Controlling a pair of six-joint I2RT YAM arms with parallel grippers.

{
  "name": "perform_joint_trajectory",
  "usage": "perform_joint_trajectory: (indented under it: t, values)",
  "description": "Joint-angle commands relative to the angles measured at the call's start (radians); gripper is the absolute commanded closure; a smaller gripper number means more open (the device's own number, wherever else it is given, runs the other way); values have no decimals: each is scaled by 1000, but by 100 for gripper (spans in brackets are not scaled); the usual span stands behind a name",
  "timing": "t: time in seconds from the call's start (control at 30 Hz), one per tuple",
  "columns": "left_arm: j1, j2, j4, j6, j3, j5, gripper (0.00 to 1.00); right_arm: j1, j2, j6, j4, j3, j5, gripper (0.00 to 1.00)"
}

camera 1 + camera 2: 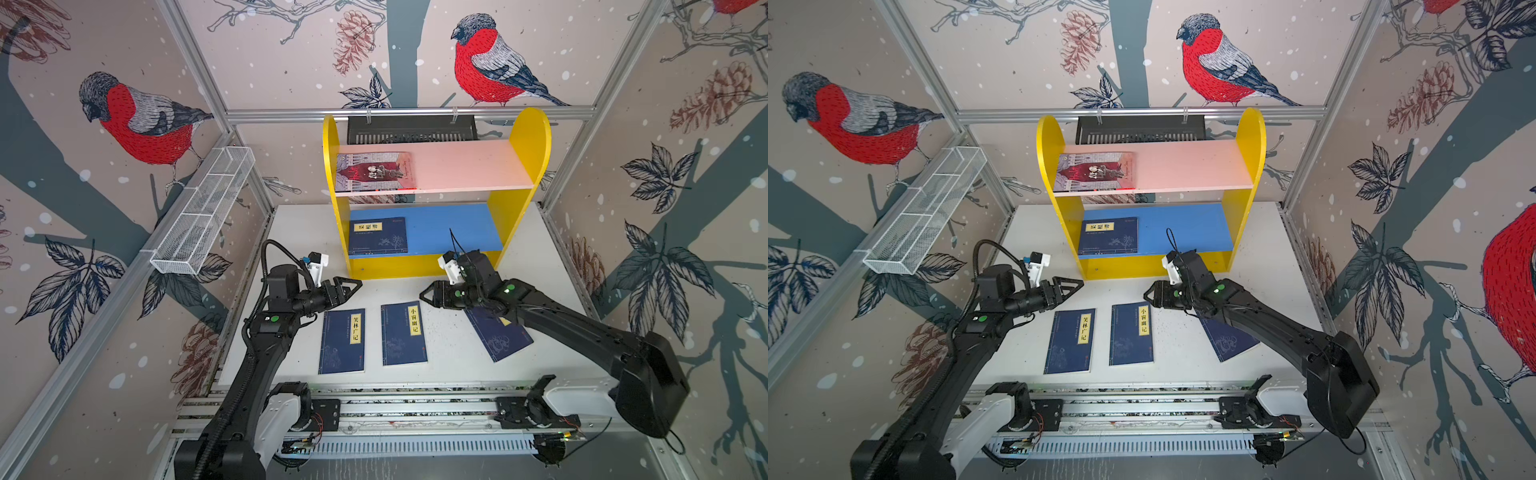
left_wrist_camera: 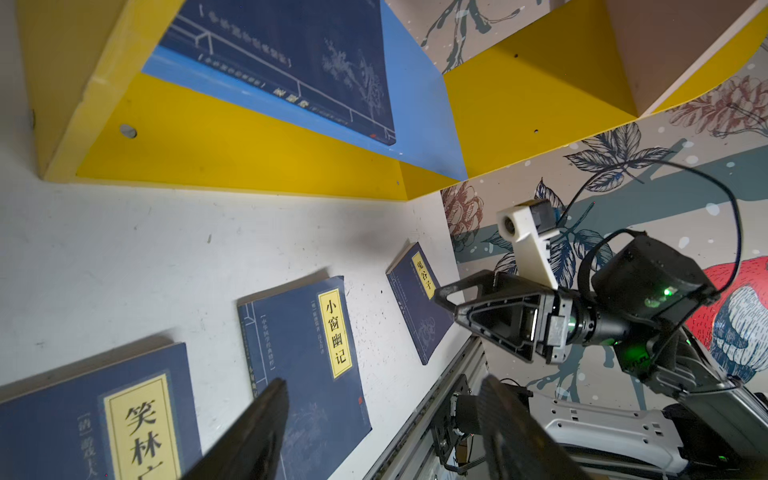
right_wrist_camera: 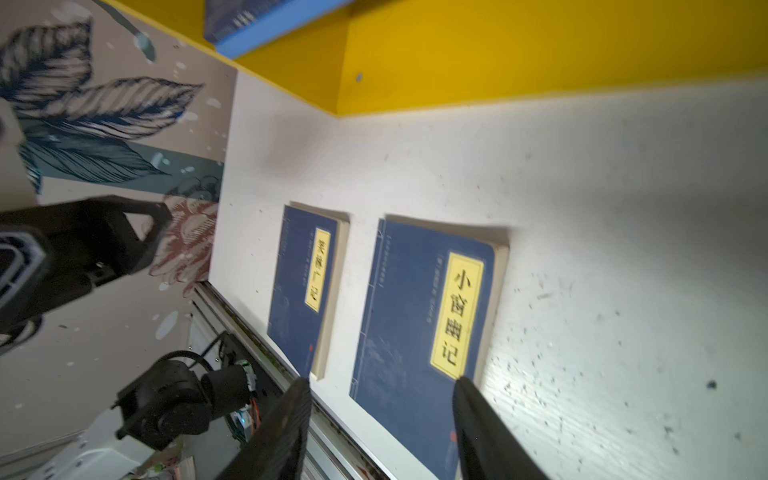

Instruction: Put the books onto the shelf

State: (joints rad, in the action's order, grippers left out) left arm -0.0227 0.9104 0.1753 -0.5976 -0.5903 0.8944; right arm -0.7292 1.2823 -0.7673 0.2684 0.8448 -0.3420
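The cell is lined with wallpaper (image 1: 137, 120) printed with red-breasted birds, and a white table (image 1: 457, 370) is spread across its floor. The shelf (image 1: 530, 137) is stood at the far side, ahead of both pincers, with its long axis set across the table. Its yellow base is found just beyond their tips.

The left pincer (image 1: 358, 284) is held above the table and pointed rightward at the right pincer (image 1: 422, 296), which is pointed back at it, a gap being left between them. In the wrist views each pincer's jaws are seen spread apart, the left wider, with nothing gripped.

Two books are laid flat on the shelf, well beyond the left pincer, both at the shelf's left end with their long axes along the boards. The grey-lilac book (image 1: 376, 171) is on the pink board (image 1: 465, 166) and the shelved navy book (image 1: 378, 235) on the blue board (image 1: 453, 226).

The left-hand book (image 1: 343, 340) is found just on the near side of the left pincer. The middle book (image 1: 404, 333) is placed with its far right corner beside the right pincer's tips. Both lie flat and parallel, long axes run toward the shelf, yellow labels at the far right. The slanted book (image 1: 498, 336) is partly covered by the right arm behind that pincer, its near end swung rightward.
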Motion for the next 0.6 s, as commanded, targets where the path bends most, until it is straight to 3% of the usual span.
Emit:
perform_joint_trajectory:
  t: [0.0, 0.17, 0.33, 0.57]
  values:
    - [-5, 10, -5, -21, 29, -3, 27, -29, -45, -80, -61, -72, 66, 43]
    - [-53, 42, -75, -99, 100, -24, 27, -42, -60, -123, -107, -177, 57, 43]
    - [-158, 118, -87, -53, 104, -84, 27, -47, -54, -179, -209, -272, 44, 43]
    - [-205, 219, -178, -60, 149, -83, 28, -48, -10, -209, -297, -326, 19, 43]
